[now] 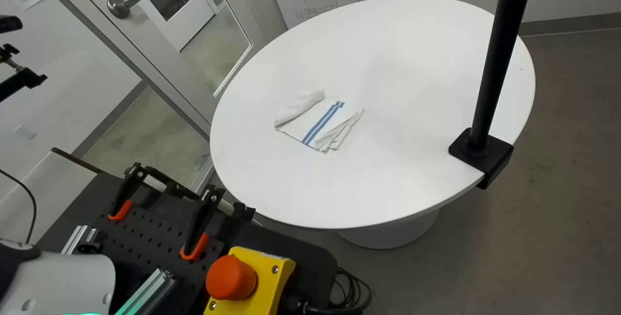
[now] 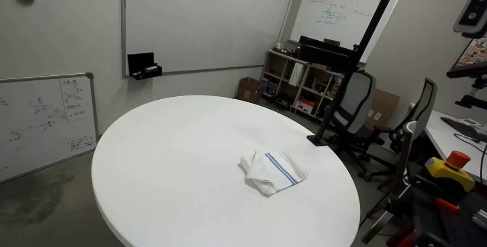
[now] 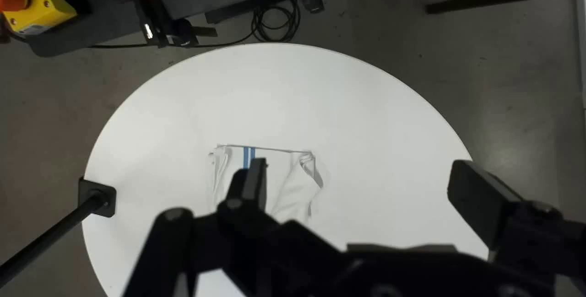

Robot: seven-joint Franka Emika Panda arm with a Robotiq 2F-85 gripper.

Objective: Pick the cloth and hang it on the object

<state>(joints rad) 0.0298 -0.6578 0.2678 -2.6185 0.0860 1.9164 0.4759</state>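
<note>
A white cloth with blue stripes lies loosely folded on the round white table, with one side rolled over. It shows in both exterior views (image 1: 315,120) (image 2: 276,172) and in the wrist view (image 3: 295,189). A black upright pole is clamped to the table edge in both exterior views (image 1: 499,58) (image 2: 379,11) and the wrist view (image 3: 50,240). My gripper (image 3: 359,166) is open and empty, its fingers wide apart, high above the table. In the wrist view one finger hides part of the cloth. I cannot make out the gripper surely in the exterior views.
The round white table (image 1: 412,53) has the pole's clamp base (image 1: 480,152) at its edge. A black cart (image 1: 160,237) with orange-tipped clamps (image 1: 194,247) and a yellow emergency-stop box (image 1: 271,276) stands beside it. Office chairs (image 2: 355,98) stand behind the pole.
</note>
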